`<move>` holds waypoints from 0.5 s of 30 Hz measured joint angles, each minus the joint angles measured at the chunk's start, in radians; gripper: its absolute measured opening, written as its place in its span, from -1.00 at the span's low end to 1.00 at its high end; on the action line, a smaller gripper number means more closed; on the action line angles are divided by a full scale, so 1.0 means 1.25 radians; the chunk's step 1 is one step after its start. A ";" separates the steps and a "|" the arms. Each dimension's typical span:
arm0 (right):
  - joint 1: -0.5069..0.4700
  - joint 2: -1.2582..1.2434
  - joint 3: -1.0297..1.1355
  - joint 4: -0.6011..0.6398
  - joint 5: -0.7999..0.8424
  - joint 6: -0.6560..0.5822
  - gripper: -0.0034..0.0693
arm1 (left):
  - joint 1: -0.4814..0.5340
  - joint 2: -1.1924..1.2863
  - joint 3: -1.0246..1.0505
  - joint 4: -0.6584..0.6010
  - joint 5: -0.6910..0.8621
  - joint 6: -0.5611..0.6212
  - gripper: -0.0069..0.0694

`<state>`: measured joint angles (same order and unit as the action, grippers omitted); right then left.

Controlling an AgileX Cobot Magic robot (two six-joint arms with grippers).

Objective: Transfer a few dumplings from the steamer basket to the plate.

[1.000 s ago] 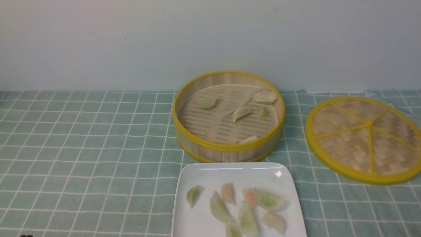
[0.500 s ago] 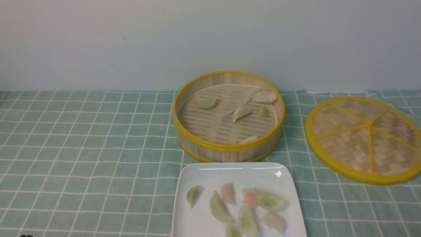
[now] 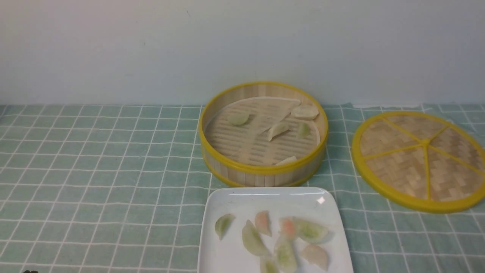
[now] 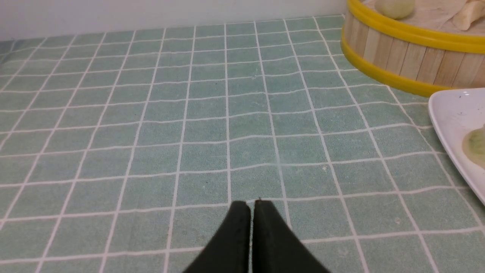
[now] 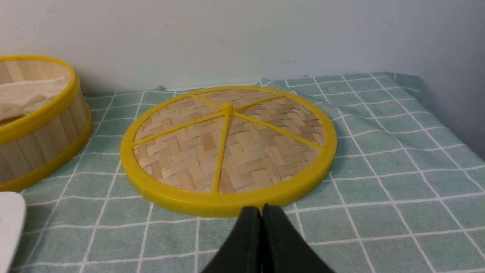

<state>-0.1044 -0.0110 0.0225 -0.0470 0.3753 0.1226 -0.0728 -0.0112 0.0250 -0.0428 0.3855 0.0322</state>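
The bamboo steamer basket [image 3: 261,170] with yellow rims stands at mid-table and holds several pale dumplings [image 3: 278,130]. In front of it lies the white square plate [image 3: 235,201] with several greenish and pink-tinted dumplings [image 3: 253,239] on it. Neither arm shows in the front view. My left gripper [image 4: 251,204] is shut and empty, low over the checked cloth to the left of the plate [image 4: 451,121] and the basket [image 4: 401,57]. My right gripper [image 5: 261,209] is shut and empty, well short of the woven disc's near rim.
A flat woven bamboo disc [image 3: 420,159] [image 5: 227,151] with yellow spokes lies right of the basket. A green checked cloth [image 3: 94,170] covers the table, and a pale wall stands close behind the basket.
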 joint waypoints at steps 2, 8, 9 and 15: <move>0.016 0.000 0.000 0.003 0.001 -0.001 -0.94 | 0.000 0.000 0.000 0.000 0.000 0.000 -0.83; 0.084 0.000 -0.001 0.009 0.003 -0.001 -0.94 | 0.000 0.000 0.000 0.000 0.000 0.000 -0.83; 0.084 0.000 -0.001 0.009 0.003 -0.001 -0.94 | 0.000 0.000 0.000 0.000 0.000 0.000 -0.83; 0.085 0.000 -0.001 0.009 0.003 -0.002 -0.94 | 0.000 0.000 0.000 0.000 0.000 0.000 -0.83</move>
<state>0.0021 -0.0110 0.0219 -0.0361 0.3791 0.1197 -0.0728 -0.0112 0.0250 -0.0428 0.3855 0.0322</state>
